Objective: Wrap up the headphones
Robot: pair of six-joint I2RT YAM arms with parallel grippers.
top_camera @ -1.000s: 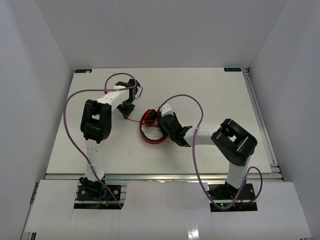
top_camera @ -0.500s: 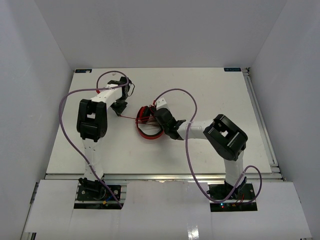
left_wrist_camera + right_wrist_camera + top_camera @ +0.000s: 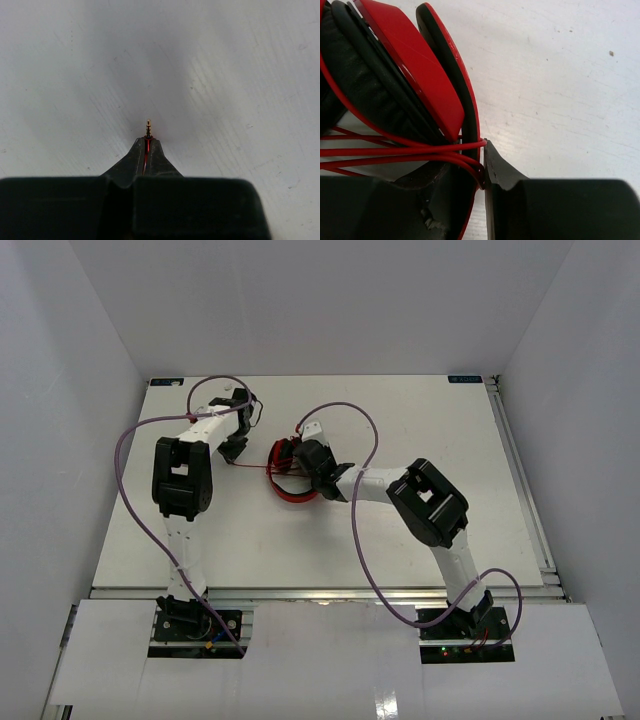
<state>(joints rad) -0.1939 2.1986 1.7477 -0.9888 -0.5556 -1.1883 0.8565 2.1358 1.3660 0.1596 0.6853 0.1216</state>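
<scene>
The red headphones (image 3: 285, 480) lie folded left of the table's middle. In the right wrist view their red earcup with black pad (image 3: 410, 65) fills the upper left, and the thin red cord (image 3: 395, 150) runs in several turns across the headband. My right gripper (image 3: 303, 458) (image 3: 482, 167) is shut on the headband, with the cord turns at its tips. My left gripper (image 3: 237, 447) (image 3: 146, 142) is shut on the cord's end, and the metal plug (image 3: 148, 127) sticks out past its tips. A short taut stretch of cord (image 3: 252, 467) runs from it to the headphones.
Purple robot cables (image 3: 130, 490) (image 3: 365, 455) loop over both arms above the white table (image 3: 420, 420). White walls enclose the table on three sides. A rail (image 3: 520, 480) runs along the right edge.
Both grippers have moved left and toward the back. The headphones have shifted mainly toward the back with the right gripper. The left gripper still holds the cord's end, now farther left.
</scene>
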